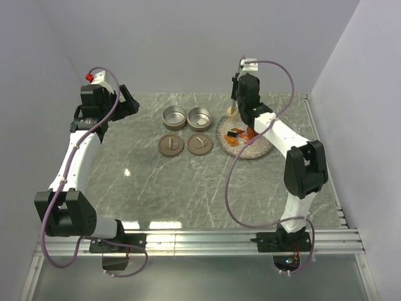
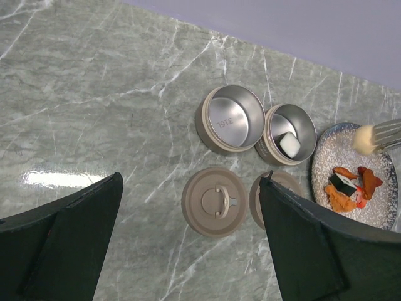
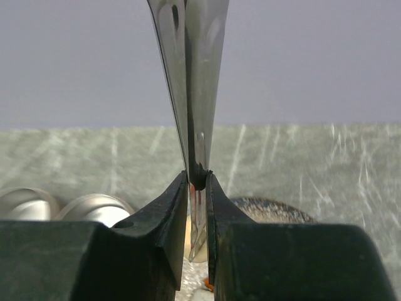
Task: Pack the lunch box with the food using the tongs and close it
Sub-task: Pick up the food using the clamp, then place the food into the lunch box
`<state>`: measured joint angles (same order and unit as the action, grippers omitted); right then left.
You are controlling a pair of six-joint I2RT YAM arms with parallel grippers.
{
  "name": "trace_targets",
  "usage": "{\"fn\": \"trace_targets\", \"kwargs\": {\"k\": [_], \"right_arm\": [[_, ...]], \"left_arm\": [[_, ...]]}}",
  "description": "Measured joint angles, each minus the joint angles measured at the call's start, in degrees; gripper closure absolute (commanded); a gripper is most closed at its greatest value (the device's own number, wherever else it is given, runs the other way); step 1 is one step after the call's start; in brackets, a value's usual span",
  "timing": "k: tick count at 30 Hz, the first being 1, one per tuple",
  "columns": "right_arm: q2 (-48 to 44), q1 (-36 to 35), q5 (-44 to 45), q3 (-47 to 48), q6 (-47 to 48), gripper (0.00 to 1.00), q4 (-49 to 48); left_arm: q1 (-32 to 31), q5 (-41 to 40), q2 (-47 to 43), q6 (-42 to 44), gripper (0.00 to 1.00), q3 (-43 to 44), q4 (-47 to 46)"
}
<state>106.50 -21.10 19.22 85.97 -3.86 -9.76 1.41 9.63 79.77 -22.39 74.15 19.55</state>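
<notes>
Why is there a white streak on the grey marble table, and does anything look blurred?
Left wrist view: the white streak looks like light glaring off the polished grey marble table; top external view: similar bright patches at its near edge; right wrist view: the slim grey metal tongs gleam, the round steel containers behind them look soft.

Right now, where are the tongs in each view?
Top external: tongs at the speckled plate's far-left rim.
Left wrist: tongs at right edge, tips at the beige ball.
Right wrist: tongs centre, upright, clamped in the right end effector.
Shared landmark: the speckled plate.
</notes>
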Motion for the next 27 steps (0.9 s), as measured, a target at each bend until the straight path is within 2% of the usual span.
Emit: {"fn": "trace_targets", "kwargs": {"k": [6, 11, 27], "right_arm": [[-4.61, -2.56, -2.01, 3.06, 0.00, 0.84, 0.17], [-4.24, -5.97, -4.92, 6.29, -1.84, 0.84, 0.63], [12.85, -13.75, -12.09, 19.58, -9.84, 0.84, 0.02]], "left_arm": [[0.00, 0.04, -0.85, 0.02, 0.03, -0.81, -0.63], [0.00, 0.04, -0.87, 0.09, 0.03, -0.81, -1.25], [0.00, 0.00, -2.47, 0.48, 0.03, -1.95, -1.11]]}}
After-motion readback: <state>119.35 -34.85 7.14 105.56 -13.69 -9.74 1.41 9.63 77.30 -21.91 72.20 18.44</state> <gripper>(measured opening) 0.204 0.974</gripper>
